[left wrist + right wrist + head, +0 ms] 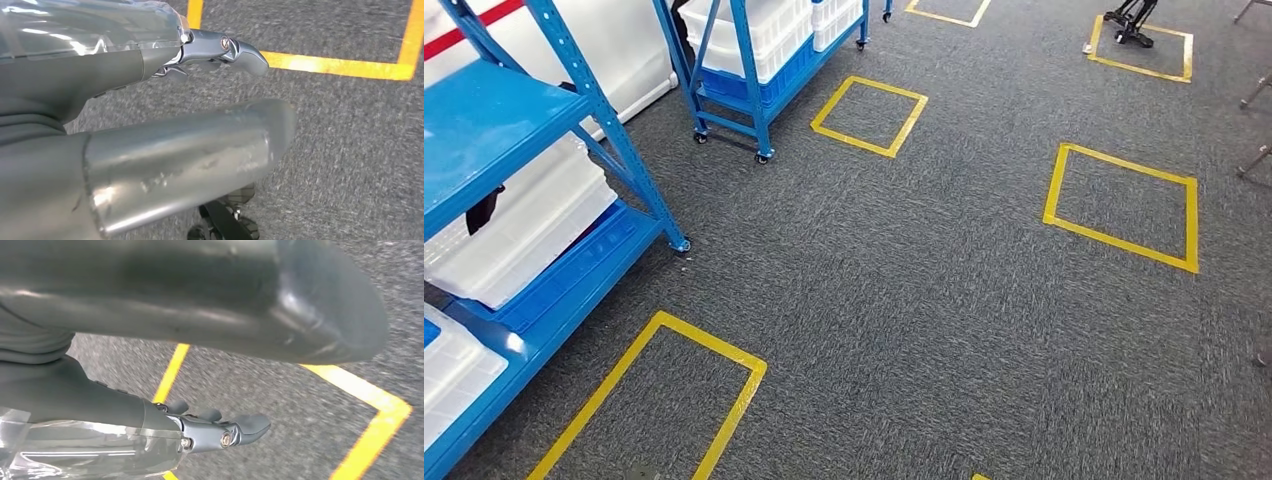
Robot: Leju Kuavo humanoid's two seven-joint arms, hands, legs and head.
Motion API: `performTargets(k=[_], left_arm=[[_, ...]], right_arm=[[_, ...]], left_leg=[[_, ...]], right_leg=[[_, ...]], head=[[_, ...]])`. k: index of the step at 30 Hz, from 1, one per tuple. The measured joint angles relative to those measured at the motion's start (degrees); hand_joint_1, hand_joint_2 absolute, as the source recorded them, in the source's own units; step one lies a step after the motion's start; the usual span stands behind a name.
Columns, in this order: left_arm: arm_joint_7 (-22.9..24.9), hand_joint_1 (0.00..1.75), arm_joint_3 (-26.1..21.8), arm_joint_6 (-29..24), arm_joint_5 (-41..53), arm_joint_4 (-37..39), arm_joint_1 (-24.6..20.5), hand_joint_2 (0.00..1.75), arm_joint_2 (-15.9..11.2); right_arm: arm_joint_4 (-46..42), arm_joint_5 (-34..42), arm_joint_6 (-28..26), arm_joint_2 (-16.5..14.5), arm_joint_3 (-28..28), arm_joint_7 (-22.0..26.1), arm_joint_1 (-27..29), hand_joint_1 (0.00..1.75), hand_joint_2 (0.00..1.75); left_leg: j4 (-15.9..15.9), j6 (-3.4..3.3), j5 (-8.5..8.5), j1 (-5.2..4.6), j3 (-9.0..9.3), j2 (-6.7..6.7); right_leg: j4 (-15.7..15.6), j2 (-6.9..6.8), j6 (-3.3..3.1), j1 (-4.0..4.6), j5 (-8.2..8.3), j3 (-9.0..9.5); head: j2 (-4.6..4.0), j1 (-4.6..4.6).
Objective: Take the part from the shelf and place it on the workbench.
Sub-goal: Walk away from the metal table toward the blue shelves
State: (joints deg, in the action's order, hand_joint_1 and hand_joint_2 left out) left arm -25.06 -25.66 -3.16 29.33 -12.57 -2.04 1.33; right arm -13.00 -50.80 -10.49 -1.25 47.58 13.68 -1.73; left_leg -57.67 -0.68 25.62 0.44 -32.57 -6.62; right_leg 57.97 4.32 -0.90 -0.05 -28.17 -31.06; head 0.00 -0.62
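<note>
A blue shelf (484,120) stands at the left in the head view, with white plastic bins (524,220) on its lower levels. I cannot make out a part in or on the bins. My left hand (115,70) hangs over grey carpet, its fingers (235,50) stretched out straight and its thumb (200,155) apart from them, holding nothing. My right hand (75,395) hangs the same way over carpet, fingers (225,432) straight, thumb (200,295) apart, nothing in it.
A second blue shelf on casters (754,90) with white bins stands further back. Yellow tape squares (869,115) (1124,205) (654,400) mark the grey carpet. A black stand (1129,25) sits in the far right square. Thin metal legs (1254,90) poke in at the right edge.
</note>
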Motion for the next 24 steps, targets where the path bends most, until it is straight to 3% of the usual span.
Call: performTargets(k=[2,4,6,8,9,10,12,14,15,17,18,20,22,23,24], left_arm=[[-0.01,0.0,-0.09,0.02,0.02,0.0,0.23,0.0,0.01],[0.03,0.0,-0.16,-0.03,0.09,0.0,0.47,0.0,-0.04],[0.18,0.0,-0.2,-0.15,0.22,0.0,0.41,0.0,-0.09],[0.43,0.0,-0.2,-0.23,0.32,0.0,0.36,0.0,-0.1],[0.58,0.0,-0.2,-0.24,0.33,0.0,0.46,0.0,-0.14],[0.74,0.0,-0.22,-0.25,0.33,0.0,0.59,0.0,-0.19],[0.99,0.0,-0.27,-0.33,0.33,0.0,0.69,0.0,-0.38],[1.17,0.0,-0.32,-0.48,0.45,0.0,0.58,0.0,-0.5],[1.27,0.0,-0.34,-0.57,0.61,0.0,0.57,0.0,-0.52],[1.51,0.0,-0.4,-0.73,1.07,0.01,0.67,0.0,-0.56],[1.61,0.0,-0.42,-0.8,1.2,0.01,0.74,0.0,-0.56],[1.77,0.0,-0.44,-0.89,1.28,0.02,0.66,0.0,-0.57],[1.84,0.0,-0.48,-0.92,1.31,0.02,0.46,0.0,-0.58],[1.85,0.0,-0.53,-0.92,1.34,0.02,0.4,0.0,-0.58],[1.85,0.0,-0.6,-0.9,1.36,0.02,0.42,0.0,-0.58]], right_arm=[[-0.01,-0.16,-0.07,-0.02,0.01,-0.21,-0.14,0.0,0.0],[-0.01,-0.44,-0.21,-0.15,0.01,-0.4,-0.16,0.0,0.0],[0.01,-0.7,-0.34,-0.32,0.02,-0.59,0.09,0.0,0.0],[0.02,-0.9,-0.48,-0.5,0.07,-0.88,0.3,0.0,0.0],[0.02,-0.96,-0.55,-0.6,0.09,-1.02,0.31,0.0,0.0],[0.02,-1.01,-0.62,-0.73,0.1,-1.16,0.29,0.0,0.0],[0.02,-1.08,-0.72,-0.99,0.11,-1.42,0.2,0.0,0.0],[0.02,-1.16,-0.81,-1.15,0.16,-1.63,0.14,0.0,0.0],[0.02,-1.2,-0.85,-1.2,0.19,-1.7,0.03,0.0,0.0],[0.02,-1.26,-0.88,-1.32,0.24,-1.76,-0.33,0.0,0.0],[0.03,-1.31,-0.89,-1.41,0.25,-1.77,-0.51,0.0,0.0],[0.04,-1.4,-0.89,-1.57,0.25,-1.75,-0.57,0.0,0.0],[0.05,-1.56,-0.92,-1.64,0.29,-1.75,-0.34,0.0,0.0],[0.06,-1.68,-0.94,-1.66,0.33,-1.78,-0.21,0.0,0.0],[0.07,-1.79,-0.97,-1.67,0.38,-1.8,-0.11,0.0,0.0]], left_leg=[[0.23,0.73,-0.23,0.19,-0.29,-0.95],[-1.28,1.23,0.97,0.14,-1.06,0.88],[-7.4,1.59,4.58,0.1,-3.8,4.3],[-14.53,2.09,7.5,0.26,-7.05,5.77],[-15.81,2.33,7.53,0.38,-7.59,6.04],[-14.75,2.54,6.47,0.5,-6.93,6.3],[-7.35,2.78,3.07,0.63,-3.01,7.9],[-1.55,2.35,1.23,0.46,0.04,9.49],[-0.66,1.94,1.17,0.34,0.43,9.74],[-0.65,1.07,0.93,0.22,0.27,8.59],[-0.44,0.69,0.75,0.27,0.27,8.07],[-0.02,-0.05,0.31,0.45,0.35,6.99],[0.04,-0.46,0.04,0.44,0.07,5.84],[0.02,-0.55,-0.04,0.38,-0.06,5.14],[-0.01,-0.58,-0.08,0.31,-0.11,4.42]], right_leg=[[-0.55,-1.26,-0.3,0.08,0.29,0.17],[-1.54,-2.66,-0.84,-0.07,0.73,0.61],[-2.05,-4.34,-1.25,-0.08,0.86,0.88],[-1.95,-6.05,-1.4,0.0,0.68,0.88],[-1.85,-6.83,-1.37,0.0,0.57,0.89],[-1.68,-7.55,-1.25,-0.06,0.41,0.9],[-1.06,-8.91,-0.78,-0.17,-0.11,0.95],[-0.39,-10.03,-0.08,-0.03,-0.73,0.98],[-0.19,-10.48,0.24,0.12,-0.9,1.03],[-0.17,-11.28,0.75,0.14,-1.0,1.24],[0.08,-11.02,1.04,-0.04,-1.32,1.3],[3.1,-8.52,1.55,-0.45,-3.66,0.08],[10.4,-5.52,1.77,-0.65,-7.49,-3.44],[13.97,-4.89,1.77,-0.68,-8.74,-5.27],[15.92,-4.65,1.7,-0.67,-8.84,-6.38]], head=[[0.0,-0.13],[0.0,0.01],[0.0,0.27],[0.0,0.39],[0.0,0.39],[0.0,0.4],[0.0,0.42],[-0.01,0.39],[-0.01,0.38],[0.0,0.36],[-0.01,0.33],[-0.01,0.1],[0.0,-0.17],[0.0,-0.21],[0.0,-0.21]])
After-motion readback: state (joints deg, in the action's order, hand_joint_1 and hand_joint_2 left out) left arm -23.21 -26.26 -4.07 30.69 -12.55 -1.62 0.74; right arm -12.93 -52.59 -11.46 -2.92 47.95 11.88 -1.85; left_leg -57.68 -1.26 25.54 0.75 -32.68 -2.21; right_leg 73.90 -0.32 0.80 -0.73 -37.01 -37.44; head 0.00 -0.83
